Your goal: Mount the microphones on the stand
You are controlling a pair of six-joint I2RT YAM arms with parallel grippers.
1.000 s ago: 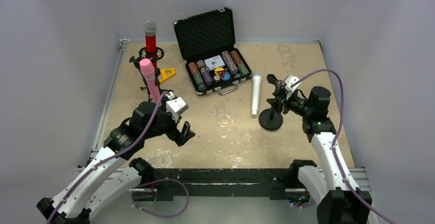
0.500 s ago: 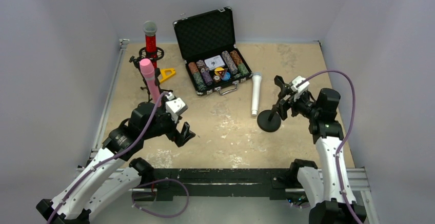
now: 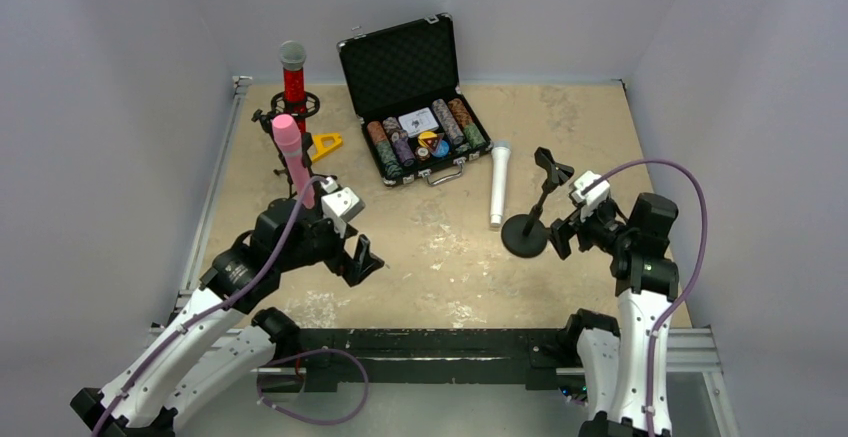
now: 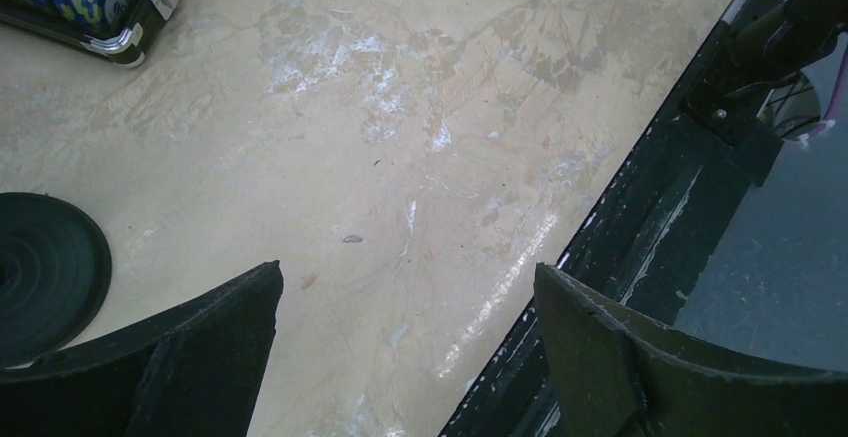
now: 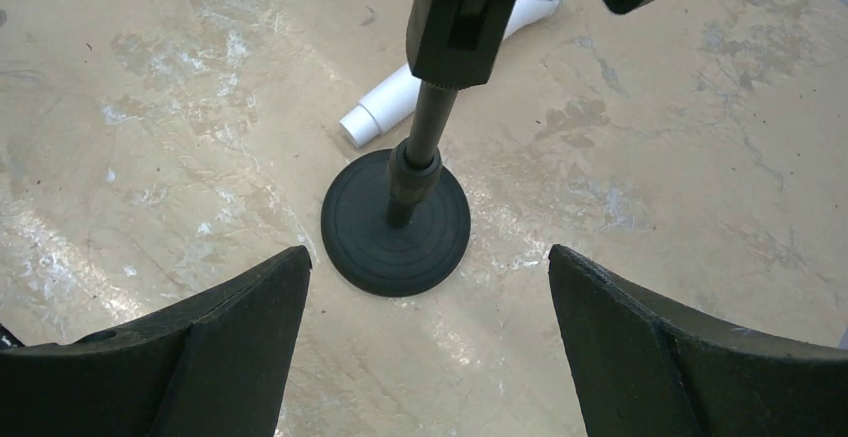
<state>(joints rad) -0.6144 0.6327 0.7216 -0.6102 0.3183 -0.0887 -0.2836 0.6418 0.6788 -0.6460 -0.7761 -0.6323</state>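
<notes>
The white mic (image 3: 497, 185) lay flat on the bench (image 3: 600, 127), just beside the empty stand (image 3: 527, 232). The red mic (image 3: 293, 79) and pink mic (image 3: 291, 157) stood upright in theirs. The right hand (image 5: 425, 257) hung open before that stand, holding nothing. The left hand (image 4: 407, 268) was open too (and empty). The white mic looked best gripped mid-body, tail free, then eased into the clip (image 3: 548, 164) without tipping the base.

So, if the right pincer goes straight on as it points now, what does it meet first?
Probably the empty stand, low on its pole near the base; the depth is unclear.
</notes>
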